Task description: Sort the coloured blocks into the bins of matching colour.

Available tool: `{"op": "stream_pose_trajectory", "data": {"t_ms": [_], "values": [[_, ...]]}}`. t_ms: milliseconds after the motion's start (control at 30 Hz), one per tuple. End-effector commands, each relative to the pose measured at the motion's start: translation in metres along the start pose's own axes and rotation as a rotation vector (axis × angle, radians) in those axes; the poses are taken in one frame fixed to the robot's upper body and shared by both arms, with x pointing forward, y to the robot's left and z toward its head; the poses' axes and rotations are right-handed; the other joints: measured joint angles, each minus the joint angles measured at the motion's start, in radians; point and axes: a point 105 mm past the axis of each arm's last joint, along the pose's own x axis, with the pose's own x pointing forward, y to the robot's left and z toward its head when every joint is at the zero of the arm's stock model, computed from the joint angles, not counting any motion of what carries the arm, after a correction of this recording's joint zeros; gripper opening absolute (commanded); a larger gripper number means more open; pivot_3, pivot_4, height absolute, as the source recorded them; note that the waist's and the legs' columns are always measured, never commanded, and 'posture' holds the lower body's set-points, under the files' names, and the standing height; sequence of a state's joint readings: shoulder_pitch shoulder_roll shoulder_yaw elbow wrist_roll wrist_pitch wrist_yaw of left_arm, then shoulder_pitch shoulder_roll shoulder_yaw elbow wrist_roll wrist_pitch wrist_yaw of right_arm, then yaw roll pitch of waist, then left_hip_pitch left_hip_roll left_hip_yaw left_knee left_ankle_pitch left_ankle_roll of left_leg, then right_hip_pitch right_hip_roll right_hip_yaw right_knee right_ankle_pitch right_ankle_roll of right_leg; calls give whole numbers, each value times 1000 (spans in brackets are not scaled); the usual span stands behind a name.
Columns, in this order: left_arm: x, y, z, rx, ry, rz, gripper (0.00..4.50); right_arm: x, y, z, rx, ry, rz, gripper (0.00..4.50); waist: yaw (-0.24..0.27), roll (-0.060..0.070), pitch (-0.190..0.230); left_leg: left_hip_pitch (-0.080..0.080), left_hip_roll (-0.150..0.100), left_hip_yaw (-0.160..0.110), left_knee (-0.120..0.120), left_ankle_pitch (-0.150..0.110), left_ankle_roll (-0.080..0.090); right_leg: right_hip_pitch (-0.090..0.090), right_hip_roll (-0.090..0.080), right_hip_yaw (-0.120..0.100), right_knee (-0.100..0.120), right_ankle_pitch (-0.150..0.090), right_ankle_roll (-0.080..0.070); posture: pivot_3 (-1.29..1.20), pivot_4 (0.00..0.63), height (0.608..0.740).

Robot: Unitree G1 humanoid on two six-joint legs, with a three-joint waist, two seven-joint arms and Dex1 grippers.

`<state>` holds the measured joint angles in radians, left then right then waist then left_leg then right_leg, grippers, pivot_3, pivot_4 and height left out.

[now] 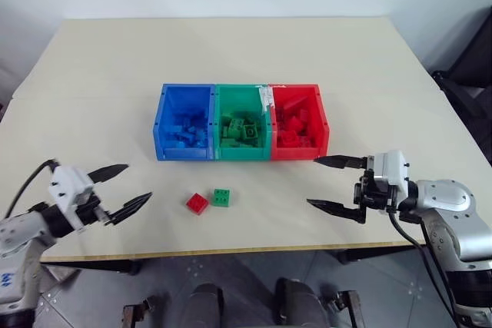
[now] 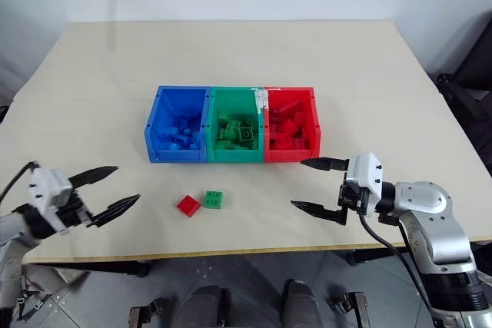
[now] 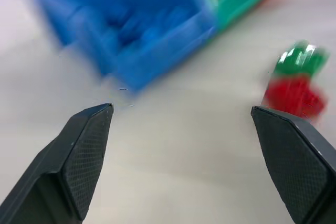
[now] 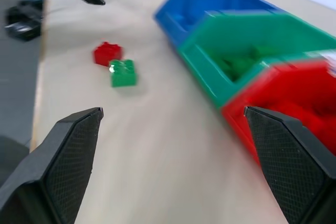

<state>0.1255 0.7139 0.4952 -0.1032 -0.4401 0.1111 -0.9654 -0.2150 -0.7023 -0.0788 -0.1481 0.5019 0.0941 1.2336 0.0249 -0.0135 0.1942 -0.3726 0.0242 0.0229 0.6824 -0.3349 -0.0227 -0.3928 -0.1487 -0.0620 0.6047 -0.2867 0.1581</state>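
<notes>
Two blocks are left for us: a red block [image 1: 197, 203] and a green block [image 1: 222, 197] lie close together on the table [image 1: 92, 74], just in front of the bins. The blue bin [image 1: 164, 117], green bin [image 1: 265, 124] and red bin [image 1: 323, 117] already hold matching bricks. Our left end effector [image 1: 123, 187] and right end effector [image 1: 332, 183] both hang released and empty, either side.

Silver arms, white wrists, black cables, black-fingered left end effector [image 1: 123, 188].
</notes>
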Motion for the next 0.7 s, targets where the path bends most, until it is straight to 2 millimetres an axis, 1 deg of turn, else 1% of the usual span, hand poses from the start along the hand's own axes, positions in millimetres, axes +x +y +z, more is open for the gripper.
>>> {"op": "stream_pose_trajectory", "data": {"t_ms": [33,100,167,200,300,333,367,433,500,600,700], "values": [[3,-8,15,37,-16,-38,4469,-2,-2,2,-31,8,29,4500,2,0,0,0,0,0,0,0,0,0,0,0,0,0,0,0,150,740],[27,-31,31,17,-24,-143,4469,-3,-3,0,-27,17,37,4500,3,0,0,0,0,0,0,0,0,0,0,0,0,0,0,0,150,740],[49,-60,45,22,19,-275,4469,-5,-3,-2,-23,27,37,4500,2,0,0,0,0,0,0,0,-1,0,0,0,0,0,0,0,150,740],[55,-68,48,24,42,-308,4469,-6,-3,-2,-21,29,36,4500,1,0,0,0,0,0,0,0,-1,0,0,0,0,0,0,0,150,740],[64,-69,51,6,100,-290,4469,-7,-3,-2,-19,36,33,4500,-12,1,0,1,0,0,-1,-1,-2,0,1,1,1,0,0,0,150,740],[72,-72,56,9,98,-295,4469,-9,-2,-3,-18,40,27,4500,-19,2,0,2,1,1,-1,-1,-2,-1,1,1,1,0,-1,0,150,740],[81,-82,63,57,83,-354,4469,-11,-1,-2,-14,43,17,4500,-20,2,0,2,2,2,-1,-2,-3,-1,2,1,1,-1,-2,0,150,740],[92,-104,60,203,91,-513,4469,-15,3,-3,-5,51,-1,4500,-16,2,0,1,2,2,-1,-1,-3,-1,2,0,1,-1,-2,0,150,740],[99,-103,48,273,124,-568,4469,-18,6,-3,5,59,-7,4500,-13,3,0,1,2,3,-1,-2,-3,-1,2,1,0,-1,-2,0,150,740],[107,-97,41,287,124,-605,4469,-21,11,-3,22,74,-9,4500,-15,3,0,2,3,4,-1,-2,-3,-2,3,1,0,-1,-2,0,150,740],[119,-94,33,326,147,-681,4469,-28,19,-3,34,92,-23,4500,-7,4,1,1,3,4,-1,-2,-3,-2,3,1,0,-1,-2,0,150,740]]}}
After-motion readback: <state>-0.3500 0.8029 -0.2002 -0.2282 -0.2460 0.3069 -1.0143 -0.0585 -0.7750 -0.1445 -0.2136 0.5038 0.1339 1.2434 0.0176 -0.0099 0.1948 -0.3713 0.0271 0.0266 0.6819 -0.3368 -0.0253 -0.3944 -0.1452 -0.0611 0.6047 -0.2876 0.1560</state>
